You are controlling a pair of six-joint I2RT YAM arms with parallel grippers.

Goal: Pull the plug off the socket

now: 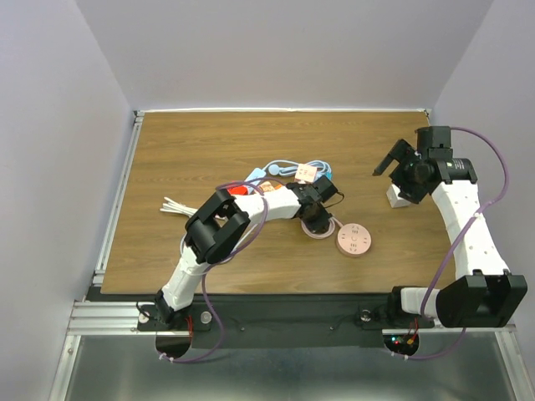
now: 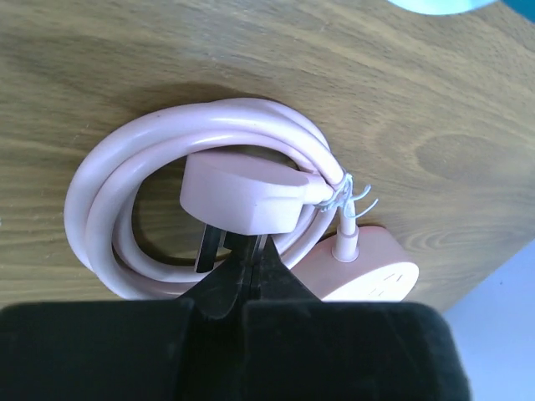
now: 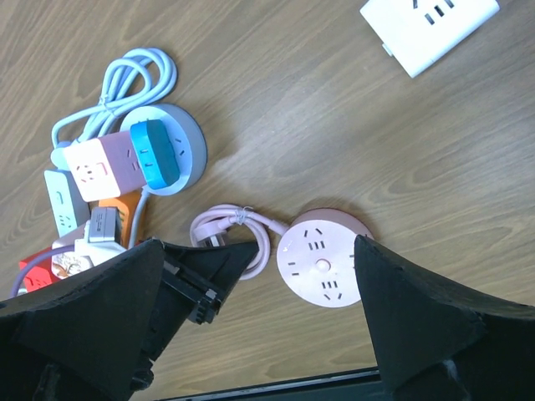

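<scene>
Top external view, far left: a bundle of white ties [image 1: 175, 205] loose on the tabletop [image 1: 167, 142], reaching right up to the left arm. Next, the left arm, stretched toward the middle and bent low to set the left fingers [image 2: 219, 291] right at the pink plug [image 2: 242, 196]. Pressed nearly together at the bare prongs, seemingly to take the plug by its metal. A real pinch or mere contact: impossible to tell. Plug resting on its own coiled pink cord [image 2: 104, 196], bound with a wire twist and seated in no socket, so likely free already.

Behind, a heap of coloured power strips [image 1: 280, 177], half hidden by the arm and hard to sort out. Just right of the coil, the round pink socket [image 1: 354, 241], face up, partly hidden by the gripper in the left wrist view. Further right, the right fingers [image 3: 92, 317], spread wide and held high, probably parked clear of the work. Beneath, a white socket block [image 1: 399, 197], partly covered.
</scene>
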